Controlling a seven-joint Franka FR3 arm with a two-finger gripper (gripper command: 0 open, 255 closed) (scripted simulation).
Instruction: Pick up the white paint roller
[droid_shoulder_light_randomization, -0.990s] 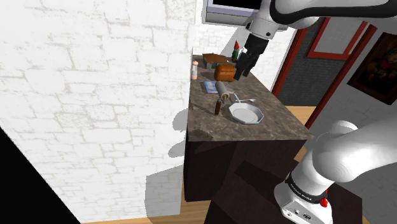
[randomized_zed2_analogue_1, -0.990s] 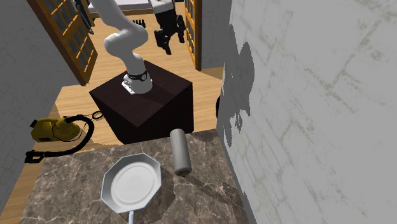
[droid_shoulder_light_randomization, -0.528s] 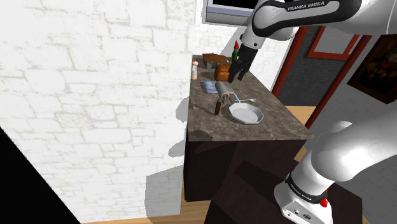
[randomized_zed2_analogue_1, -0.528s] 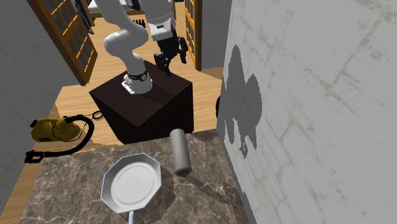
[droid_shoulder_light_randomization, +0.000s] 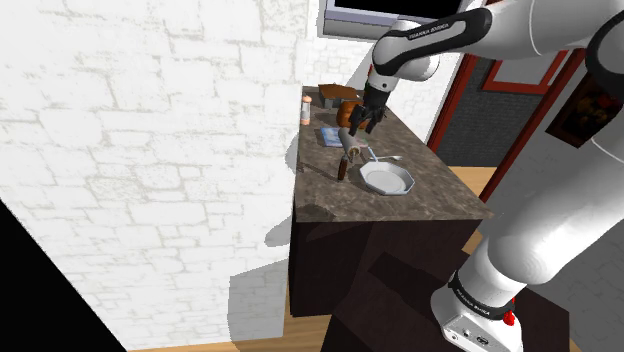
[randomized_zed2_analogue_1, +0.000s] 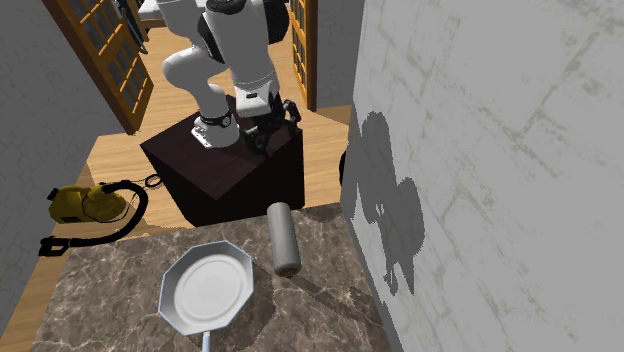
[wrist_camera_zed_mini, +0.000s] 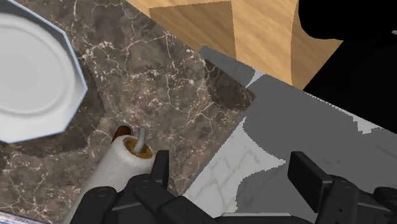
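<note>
— Right under your hand, on the wrist view, what's going on? Are you gripping anything?

— Nope, you're holding nothing. Your gripper (wrist_camera_zed_mini: 232, 175) is hanging with its jaws wide apart, and the gap between them is showing the counter's edge and pale wall, not the target. The paint roller (wrist_camera_zed_mini: 118, 172) is lying flat on the marble countertop (wrist_camera_zed_mini: 165, 76), just outside one finger (wrist_camera_zed_mini: 159, 170). It's close, but I can't tell if they're touching. Its sleeve is coming out whitish, with a grey wire and a brown bit poking out of the end nearest that finger.

— And what's sitting around it?

— An octagonal white plate (wrist_camera_zed_mini: 32, 83) is resting on the counter just beside the roller, not touching it. On the shoulder view the roller is lying lengthwise between that plate and the wall-side edge, with its dark handle pointing toward the camera, and you're hovering just above its far end. A fork (droid_shoulder_light_randomization: 392, 157) is lying right behind the plate. Further back along the counter a blue item (droid_shoulder_light_randomization: 328, 136), a pale can (droid_shoulder_light_randomization: 305, 108) and a brown box (droid_shoulder_light_randomization: 333, 95) are lining up toward the far end.

— And past the counter?

— On the second exterior view your arm is rising off the dark stand (randomized_zed2_analogue_1: 225, 170), and a yellow vacuum (randomized_zed2_analogue_1: 80, 203) is sitting on the wooden floor (randomized_zed2_analogue_1: 100, 165) over at that view's left.
</note>
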